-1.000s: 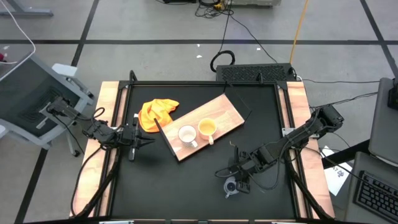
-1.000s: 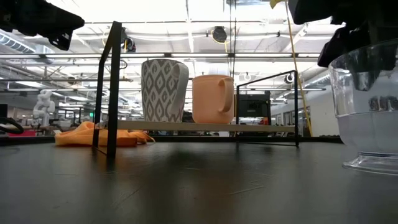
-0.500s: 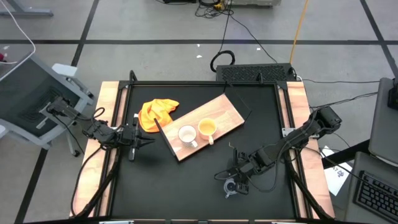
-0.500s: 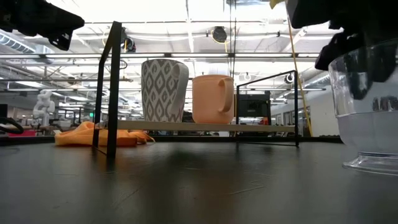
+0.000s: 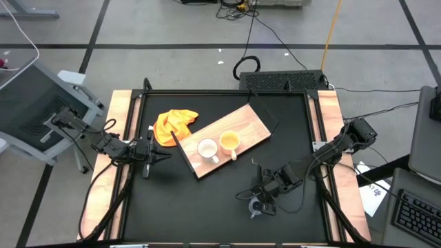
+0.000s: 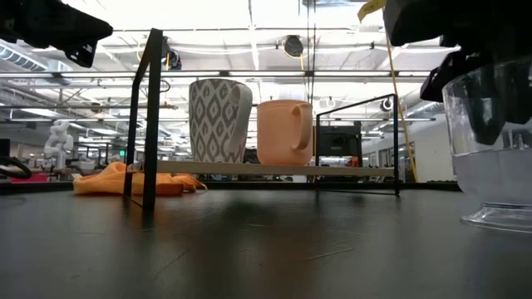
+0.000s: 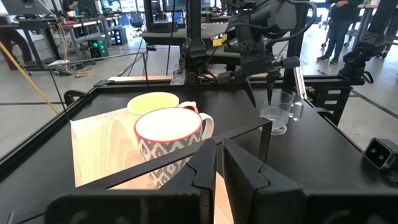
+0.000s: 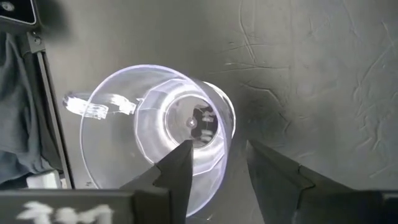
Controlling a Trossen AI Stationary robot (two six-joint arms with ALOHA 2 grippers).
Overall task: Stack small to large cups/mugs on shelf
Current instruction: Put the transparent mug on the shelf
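The glass cup (image 5: 256,206) is standing upright on the black tabletop (image 5: 207,207), well apart from the shelf (image 5: 251,124), on its near right side. The right gripper (image 8: 214,163) is hovering over the cup with its jaws spread, one finger (image 8: 180,165) inside the rim and the other outside the wall, not yet clamping. The white mug (image 5: 207,149) and yellow mug (image 5: 229,142) are sitting side by side on the shelf. The left gripper (image 5: 147,151) is waiting just left of the shelf, jaws clenched on nothing. An orange cloth (image 5: 172,124) is lying against the shelf's left end.
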